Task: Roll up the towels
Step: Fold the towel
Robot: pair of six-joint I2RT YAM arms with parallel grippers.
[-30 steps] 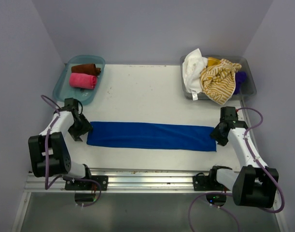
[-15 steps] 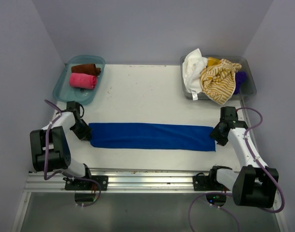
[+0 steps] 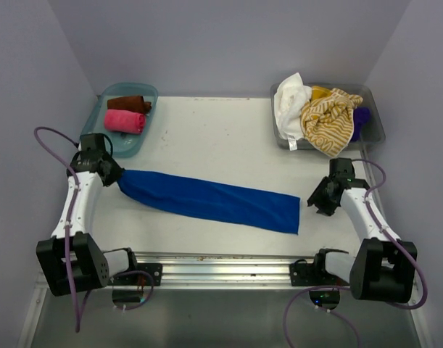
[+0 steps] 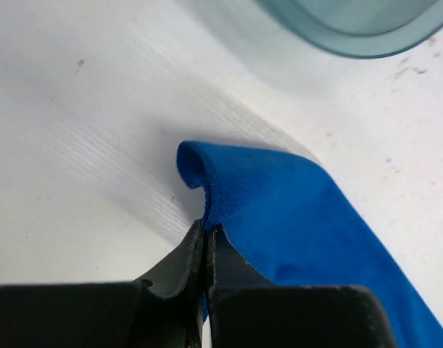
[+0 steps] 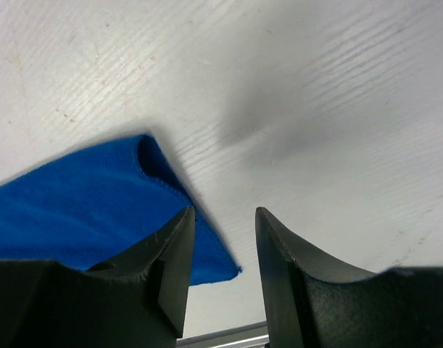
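A long royal blue towel (image 3: 206,199) lies folded in a strip across the white table, slanting from upper left to lower right. My left gripper (image 3: 114,175) is shut on the blue towel's left end (image 4: 228,181), which bunches up at the fingertips (image 4: 206,230). My right gripper (image 3: 317,201) stands open just right of the towel's right end (image 5: 83,210), holding nothing. Rolled pink (image 3: 125,121) and brown (image 3: 128,104) towels sit in the left tray. White (image 3: 290,98), yellow-striped (image 3: 328,119) and purple (image 3: 361,119) towels are heaped in the right bin.
A teal tray (image 3: 96,127) stands at the back left, its rim showing in the left wrist view (image 4: 352,29). A grey bin (image 3: 373,116) stands at the back right. A metal rail (image 3: 221,264) runs along the near edge.
My left gripper closed on the towel's left end and pulled it left and back, so the strip now slants. Its right end slid away from the right gripper, which shifted slightly.
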